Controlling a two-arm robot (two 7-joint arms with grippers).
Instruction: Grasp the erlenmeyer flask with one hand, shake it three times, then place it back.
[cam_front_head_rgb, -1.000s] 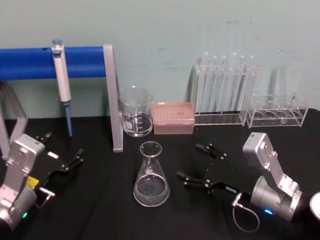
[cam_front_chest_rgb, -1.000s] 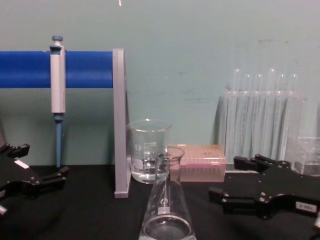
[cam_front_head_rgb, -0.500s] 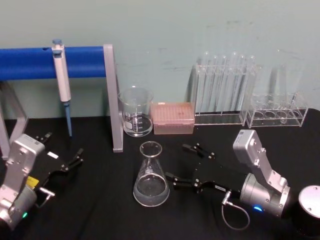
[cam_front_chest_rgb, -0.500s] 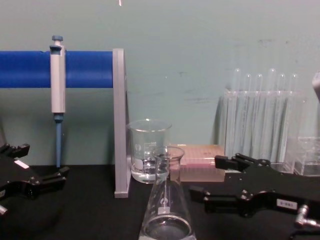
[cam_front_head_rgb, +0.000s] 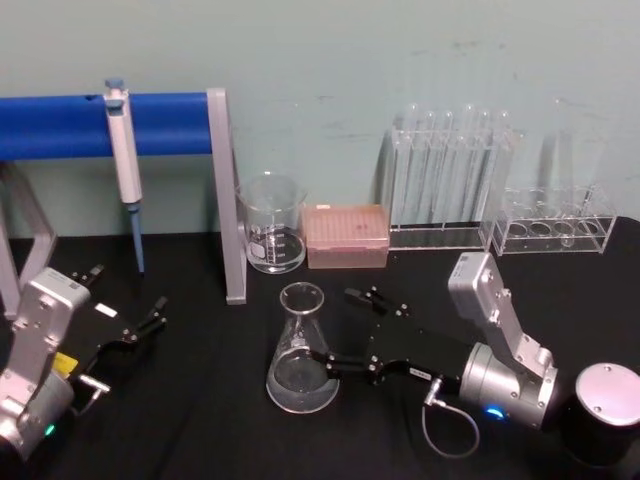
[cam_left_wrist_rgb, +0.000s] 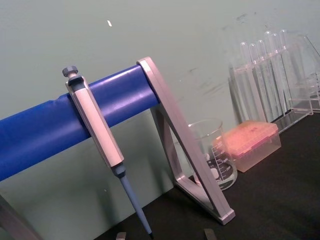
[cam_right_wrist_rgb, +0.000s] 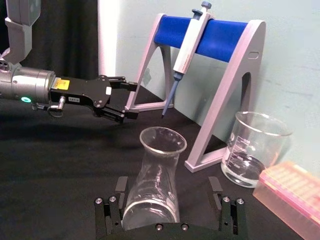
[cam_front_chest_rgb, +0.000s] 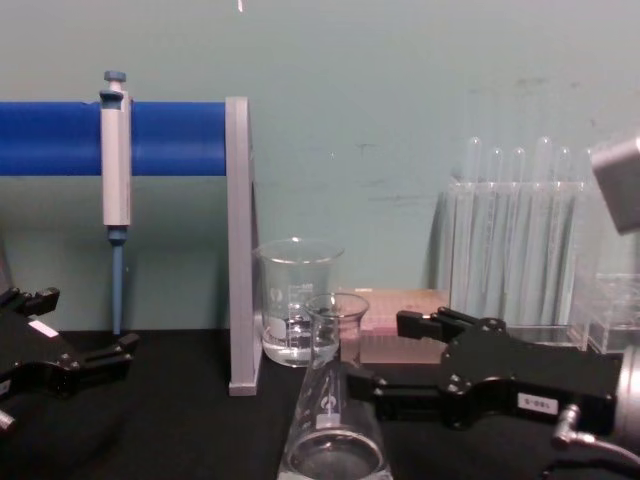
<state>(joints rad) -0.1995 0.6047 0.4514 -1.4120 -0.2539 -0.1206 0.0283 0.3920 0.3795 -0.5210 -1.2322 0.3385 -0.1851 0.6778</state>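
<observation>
1. The left gripper (cam_front_head_rgb: 128, 290) rests low at the left edge of the black worktop (cam_front_head_rgb: 200, 420), fingers spread and holding nothing, well apart from the glassware. It is idle.

2. At the back left stands a pipette stand (cam_front_head_rgb: 222, 190) with a blue padded bar and grey metal uprights. A grey pipette (cam_front_head_rgb: 124, 150) with a blue tip hangs from the bar. Just right of the stand sits a straight-sided glass beaker (cam_front_head_rgb: 272, 236) with printed graduations.

3. The erlenmeyer flask (cam_front_head_rgb: 300, 352) stands upright near the middle of the front edge, in front of the beaker. Its long axis is vertical. It is smooth clear glass with a wide round base, sloping walls, a narrow neck and a flared rim. It holds a little clear liquid.

4. The right gripper (cam_front_head_rgb: 330, 327) reaches in low from the right, with its fingers level and pointing left. The jaws are spread, but the flask is not yet between them. The right wrist view shows the flask left of centre, in line with the left finger, with a gap only on the right. In the chest view the near finger overlaps the glass, so contact cannot be ruled out.

5. Judgement: the right arm is the nearer one. Its next step is to move further left, still open, to bring the flask between the fingers before closing. The glass is hard, slick and tapered, so a grip may slide upward.

6. Behind, a pink tip box (cam_front_head_rgb: 346, 236) and clear test-tube racks (cam_front_head_rgb: 450, 195) line the back edge.
</observation>
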